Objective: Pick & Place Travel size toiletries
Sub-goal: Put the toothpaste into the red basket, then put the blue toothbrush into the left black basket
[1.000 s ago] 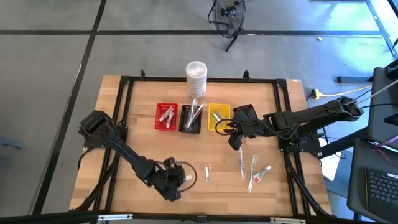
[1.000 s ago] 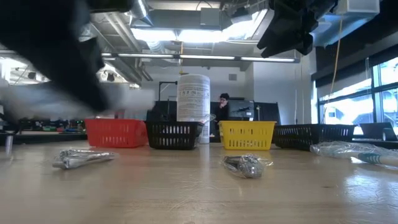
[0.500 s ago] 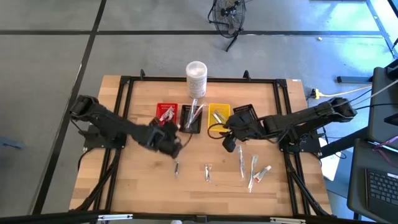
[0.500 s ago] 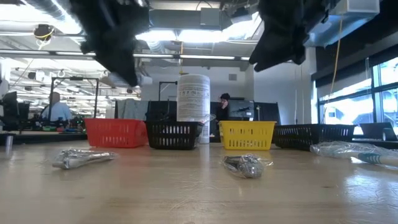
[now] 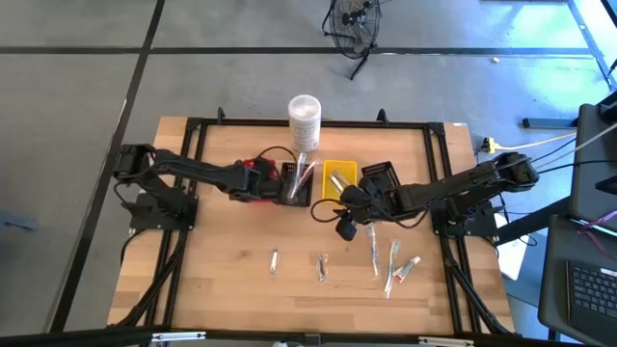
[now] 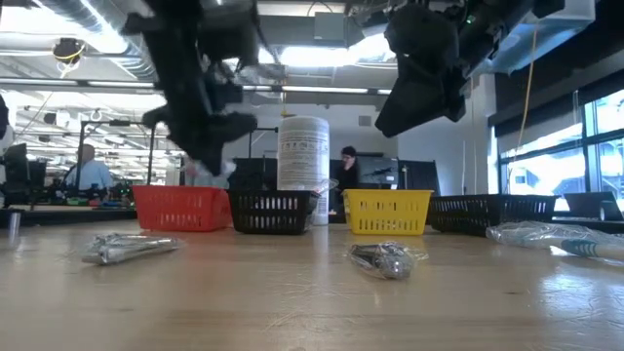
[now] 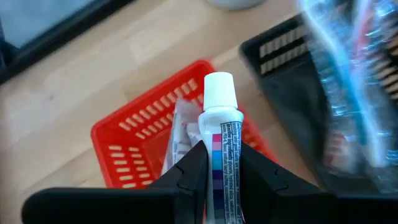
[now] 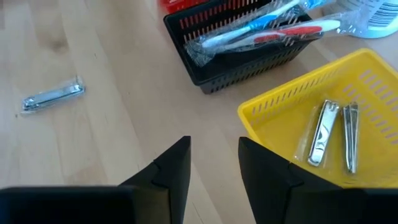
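My left gripper (image 5: 256, 182) hangs over the red basket (image 7: 134, 146) and is shut on a small white tube (image 7: 220, 134) with red and blue marks. Other tubes lie inside that basket. My right gripper (image 8: 214, 163) is open and empty above bare wood, on the near side of the black basket (image 8: 249, 59) and the yellow basket (image 8: 292, 118). On the table lie two silvery nail clippers (image 5: 274, 260) (image 5: 322, 267), two wrapped toothbrushes (image 5: 372, 253) and one more tube (image 5: 409, 266). My left gripper pinches the tube's lower body (image 7: 219, 177) between its two fingers. The white cap end (image 7: 219, 93) sticks out past the fingertips. The tube is lifted clear above the red basket.
The black basket (image 5: 295, 181) holds wrapped toothbrushes and the yellow basket (image 5: 337, 178) holds nail clippers. A tall white cylindrical container (image 5: 304, 118) stands behind them. A further dark basket (image 5: 378, 176) sits under the right arm. Black frame rails (image 5: 193, 130) border the table.
My left gripper has risen from near the table's near edge and swung toward the far edge, ending over the red basket with the tube in it. My right gripper has drifted from beside the yellow basket toward the table's left and near edge.
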You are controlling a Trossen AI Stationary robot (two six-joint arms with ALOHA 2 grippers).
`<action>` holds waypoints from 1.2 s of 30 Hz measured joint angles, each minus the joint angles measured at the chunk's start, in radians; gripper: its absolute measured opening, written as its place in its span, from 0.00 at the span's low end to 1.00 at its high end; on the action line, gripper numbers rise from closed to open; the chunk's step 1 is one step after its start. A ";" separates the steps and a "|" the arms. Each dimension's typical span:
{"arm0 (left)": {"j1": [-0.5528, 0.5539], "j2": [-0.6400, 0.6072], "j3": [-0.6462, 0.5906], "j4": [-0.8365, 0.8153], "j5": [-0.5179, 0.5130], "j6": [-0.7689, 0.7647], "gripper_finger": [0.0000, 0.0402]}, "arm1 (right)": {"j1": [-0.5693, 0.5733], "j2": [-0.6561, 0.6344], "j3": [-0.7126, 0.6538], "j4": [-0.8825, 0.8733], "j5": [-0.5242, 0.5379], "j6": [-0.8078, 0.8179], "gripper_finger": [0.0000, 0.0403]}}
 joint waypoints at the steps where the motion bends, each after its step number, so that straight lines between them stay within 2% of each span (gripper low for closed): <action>1: 0.013 0.000 -0.017 0.000 0.010 0.000 0.16 | 0.000 0.000 0.000 0.003 0.000 0.000 0.33; 14: 0.095 -0.002 -0.174 0.213 0.080 0.064 0.20 | 0.000 0.000 0.000 0.001 0.000 0.005 0.27; 19: 0.111 -0.002 -0.188 0.208 0.081 0.065 0.25 | 0.000 0.000 0.000 0.001 0.001 0.030 0.30; 26: 0.111 -0.002 -0.187 0.225 0.071 0.153 0.32 | 0.000 0.000 0.000 -0.008 0.000 0.030 0.34; 31: 0.099 -0.008 -0.153 0.195 0.071 0.189 0.32 | 0.001 -0.001 0.000 -0.124 -0.104 0.099 0.39; 36: 0.073 -0.038 -0.107 0.195 0.054 0.221 0.32 | 0.028 -0.001 0.000 -0.296 -0.174 0.293 0.43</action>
